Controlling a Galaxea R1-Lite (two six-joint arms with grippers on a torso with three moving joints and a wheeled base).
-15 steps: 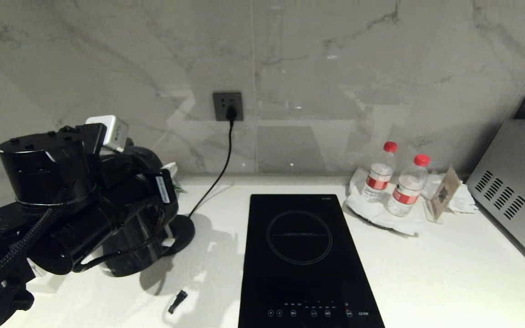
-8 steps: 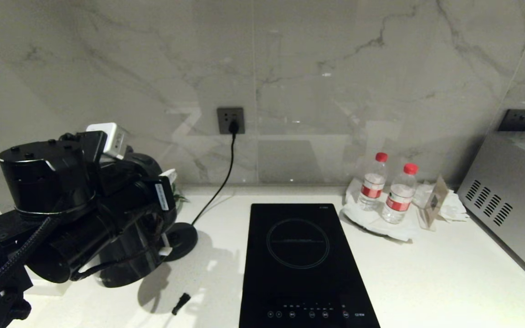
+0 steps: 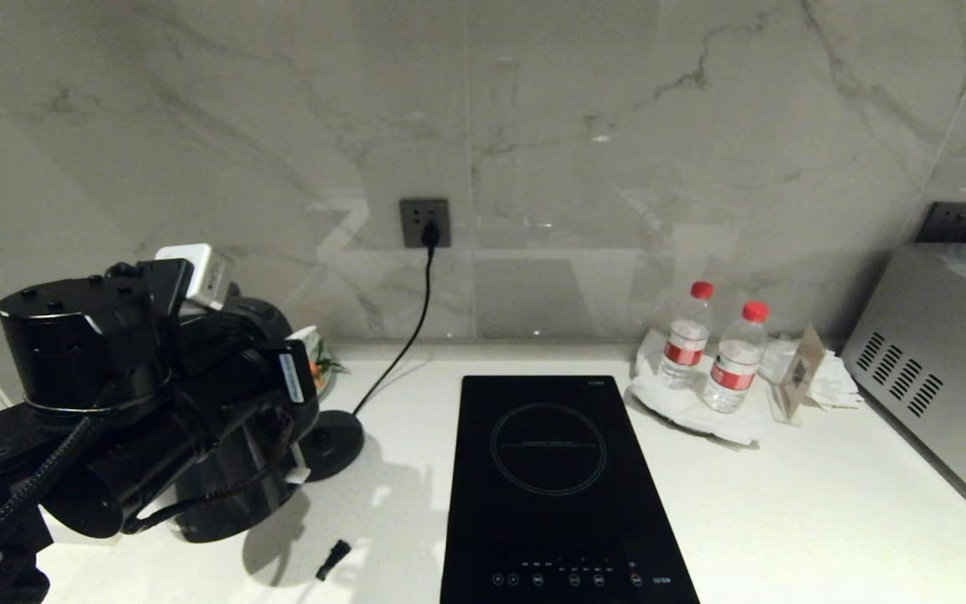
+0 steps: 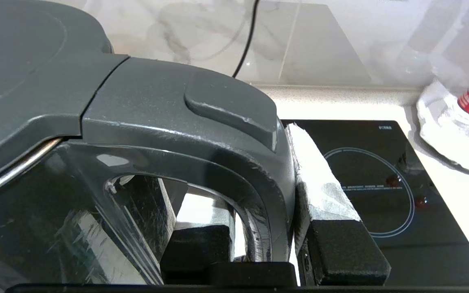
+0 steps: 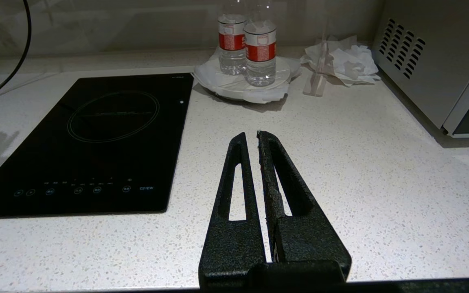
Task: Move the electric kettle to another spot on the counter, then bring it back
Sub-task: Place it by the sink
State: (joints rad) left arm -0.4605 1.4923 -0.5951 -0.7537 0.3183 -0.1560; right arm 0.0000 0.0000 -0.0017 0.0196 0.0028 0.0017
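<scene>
Gripping: left gripper (image 4: 265,244) is clamping the electric kettle (image 4: 145,134) by its loop handle, one finger (image 4: 336,203) outside, one inside.
Kettle spot: hanging under that hand, just beside the round base disc (image 3: 334,440), over the counter (image 3: 827,503).
Changing: since a second ago the whole view is shifting, wall socket (image 3: 425,222) sitting lower; grip unchanged.
Right gripper (image 5: 255,140): idling, fingers together.

Left gripper (image 4: 265,240) clamps the kettle (image 4: 96,122) handle between its pads (image 4: 320,183); hob (image 4: 385,195) and counter (image 4: 466,191) lie beyond.
</scene>
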